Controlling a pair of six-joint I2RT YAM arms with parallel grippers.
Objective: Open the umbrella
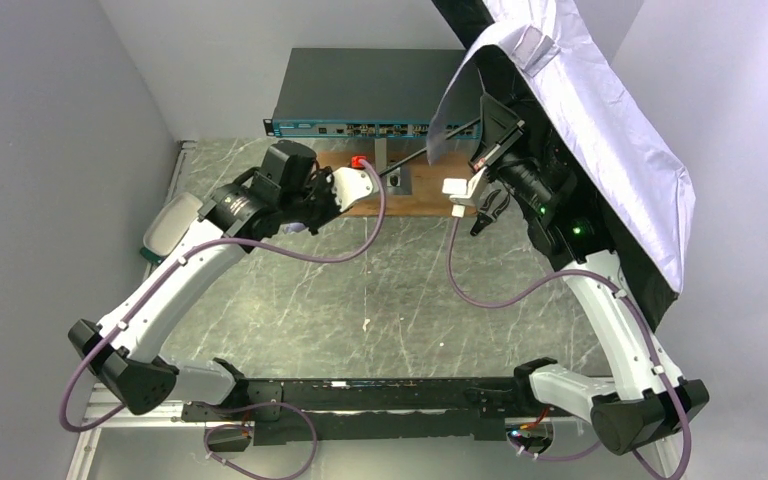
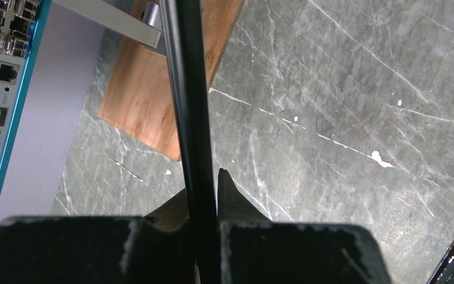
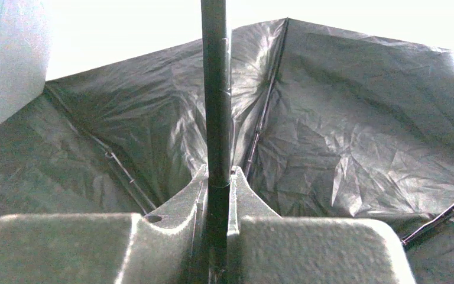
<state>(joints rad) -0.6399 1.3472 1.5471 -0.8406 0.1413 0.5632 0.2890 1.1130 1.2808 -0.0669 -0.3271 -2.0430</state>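
Observation:
The umbrella (image 1: pixel 600 130) stands spread at the back right, pale lavender-white outside and black lining (image 3: pixel 343 130) inside. Its thin dark shaft (image 1: pixel 430 150) slants down-left from the canopy over the wooden board. My left gripper (image 1: pixel 380 180) is shut on the lower part of the shaft, which runs up between its fingertips (image 2: pixel 204 183) in the left wrist view. My right gripper (image 1: pixel 482 128) is shut on the shaft close under the canopy; in the right wrist view the shaft (image 3: pixel 216 89) rises from between its fingertips (image 3: pixel 217 174) across the lining and out of the top of the picture. The handle is hidden.
A dark network switch (image 1: pixel 370 95) sits at the back. Before it lies a wooden board (image 1: pixel 420 200) with a grey metal bar (image 1: pixel 380 155) and a red part (image 1: pixel 360 161). A pale grey-green oval case (image 1: pixel 165 228) lies far left. Walls close both sides.

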